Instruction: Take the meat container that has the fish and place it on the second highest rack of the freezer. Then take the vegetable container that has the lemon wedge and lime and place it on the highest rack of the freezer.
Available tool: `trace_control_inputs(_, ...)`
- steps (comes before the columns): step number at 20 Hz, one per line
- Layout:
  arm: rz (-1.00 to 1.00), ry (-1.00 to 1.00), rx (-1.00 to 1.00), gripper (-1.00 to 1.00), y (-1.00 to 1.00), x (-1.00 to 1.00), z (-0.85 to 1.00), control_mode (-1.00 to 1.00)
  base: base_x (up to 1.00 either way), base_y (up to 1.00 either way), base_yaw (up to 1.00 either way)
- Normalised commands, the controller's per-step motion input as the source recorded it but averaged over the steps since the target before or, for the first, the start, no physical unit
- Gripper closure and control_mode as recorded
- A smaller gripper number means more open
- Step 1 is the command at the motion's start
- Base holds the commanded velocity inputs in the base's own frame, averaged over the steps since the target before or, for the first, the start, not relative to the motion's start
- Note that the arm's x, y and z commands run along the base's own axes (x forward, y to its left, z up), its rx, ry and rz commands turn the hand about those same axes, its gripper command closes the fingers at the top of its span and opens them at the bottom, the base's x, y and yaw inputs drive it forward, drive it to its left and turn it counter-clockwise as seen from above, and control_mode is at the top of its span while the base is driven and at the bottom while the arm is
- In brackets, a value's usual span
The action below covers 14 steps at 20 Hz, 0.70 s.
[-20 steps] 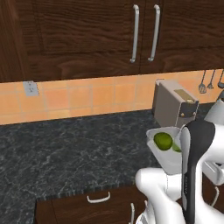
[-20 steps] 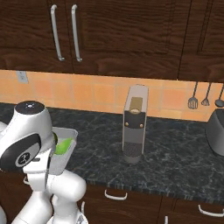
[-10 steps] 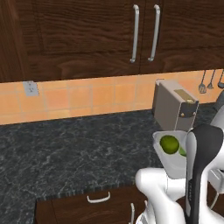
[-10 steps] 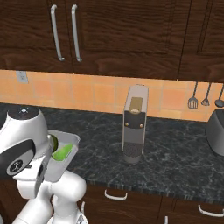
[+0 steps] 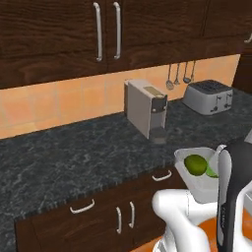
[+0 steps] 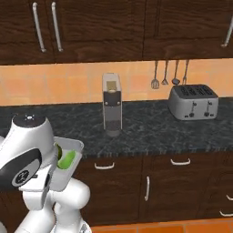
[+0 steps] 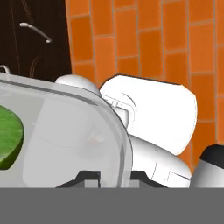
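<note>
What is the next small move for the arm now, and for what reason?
Probably keep the jaws closed and carry the vegetable container level while turning toward the freezer. The gripper pinches its rim, the lime lies inside, and the tray hangs in front of the lower drawers, off the counter. Tilting could spill the fruit.

Two base views facing the counter from either side — sharing coffee machine and toaster, hand view close — looking down.
</note>
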Motion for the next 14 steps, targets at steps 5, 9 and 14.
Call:
trace_control_inputs(5,0.0,0.0,0.0,1.0,0.0,0.0,0.0,1.0,0.01,0.14,-0.82)
trace_control_inputs(9,0.0,0.0,0.0,1.0,0.0,0.0,0.0,1.0,0.03,0.14,-0.83)
trace_control_inputs(14,0.0,0.0,0.0,1.0,0.0,0.0,0.0,1.0,0.06,0.0,-0.8)
